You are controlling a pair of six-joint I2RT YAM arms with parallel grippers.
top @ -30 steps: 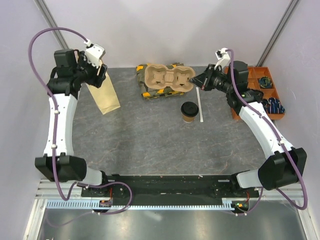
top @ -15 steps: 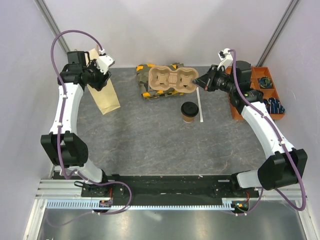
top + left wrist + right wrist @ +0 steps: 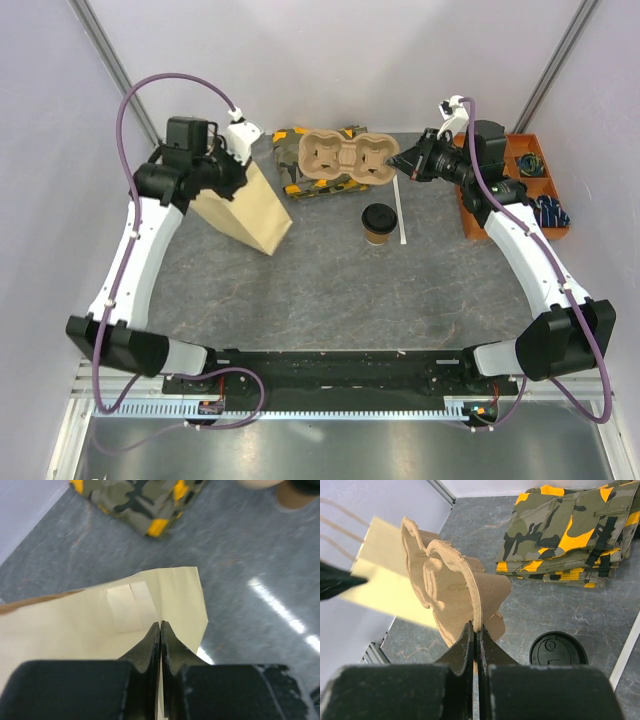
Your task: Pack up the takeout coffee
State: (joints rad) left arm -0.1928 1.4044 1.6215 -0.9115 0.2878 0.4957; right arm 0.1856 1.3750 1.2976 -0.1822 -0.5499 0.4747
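The takeout coffee [image 3: 377, 222], a tan paper cup with a black lid, stands on the table in front of the pulp tray; its lid [image 3: 557, 650] also shows in the right wrist view. My left gripper [image 3: 238, 172] is shut on the top edge of the tan paper bag [image 3: 250, 208], which leans at the back left. In the left wrist view the jaws [image 3: 160, 626] pinch one wall of the bag [image 3: 150, 597]. My right gripper [image 3: 398, 163] is shut on the right rim of the brown two-hole cup tray [image 3: 345, 158]; the tray [image 3: 455, 592] shows its full face from above [image 3: 476, 626].
A folded camouflage cloth [image 3: 300, 186] lies under the tray at the back. A white strip [image 3: 402, 212] lies right of the cup. An orange parts bin [image 3: 522, 182] sits at the right edge. Grey walls close in the back and sides.
My left gripper has closed on the bag's top edge and swung right, dragging the bag toward the middle. The right gripper has kept hold of the tray, nearly still.
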